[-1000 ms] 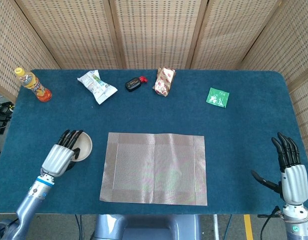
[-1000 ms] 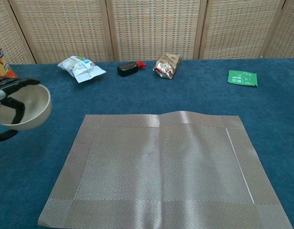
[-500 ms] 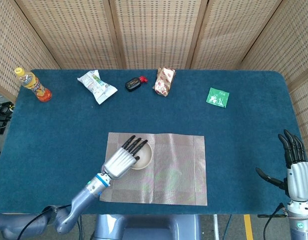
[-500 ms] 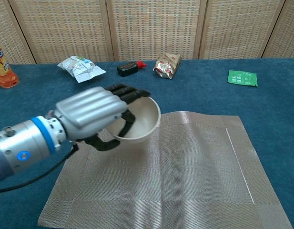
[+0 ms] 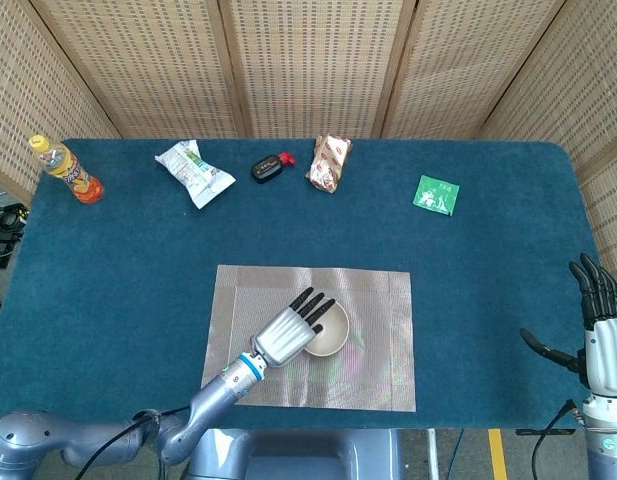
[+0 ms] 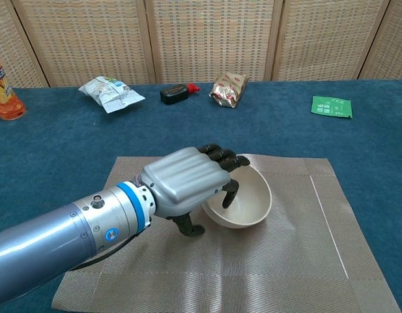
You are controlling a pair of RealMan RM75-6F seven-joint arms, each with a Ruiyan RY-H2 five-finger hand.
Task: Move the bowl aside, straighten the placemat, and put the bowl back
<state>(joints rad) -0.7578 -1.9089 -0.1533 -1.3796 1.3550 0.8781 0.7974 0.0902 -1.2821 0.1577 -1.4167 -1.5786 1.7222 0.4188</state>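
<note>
Fingers (image 6: 223,158) of the left hand (image 6: 187,188), black at the tips over a smooth grey metal shell, curl over the near rim of the bowl (image 6: 243,199) while the thumb sits under its outer wall, so the hand holds the bowl. A blue ring marks the wrist where the rounded silver forearm begins.

The bowl is a plain, cream, round shallow dish with a smooth matt surface, and it sits over the middle of the placemat (image 6: 305,248); whether its base touches the weave cannot be told. The placemat is a rectangular, grey-beige woven sheet with a darker border band, lying flat and square to the near edge of the desk (image 5: 488,290), which is covered in deep blue felt-like cloth.

Well beyond the placemat, along the far edge of the desk, lie a crinkled white snack bag (image 5: 193,171), a small black object with a red end (image 5: 270,167), and a shiny brown and white wrapped packet (image 5: 328,162). A flat green sachet (image 5: 436,194) lies beyond and to the right of the placemat, and an orange drink bottle (image 5: 66,170) stands at the far left corner. Perforated woven screens close the back.

Far to the right of the placemat, off the desk's near right corner, the right hand (image 5: 600,335) stands upright with fingers spread and nothing in it.
</note>
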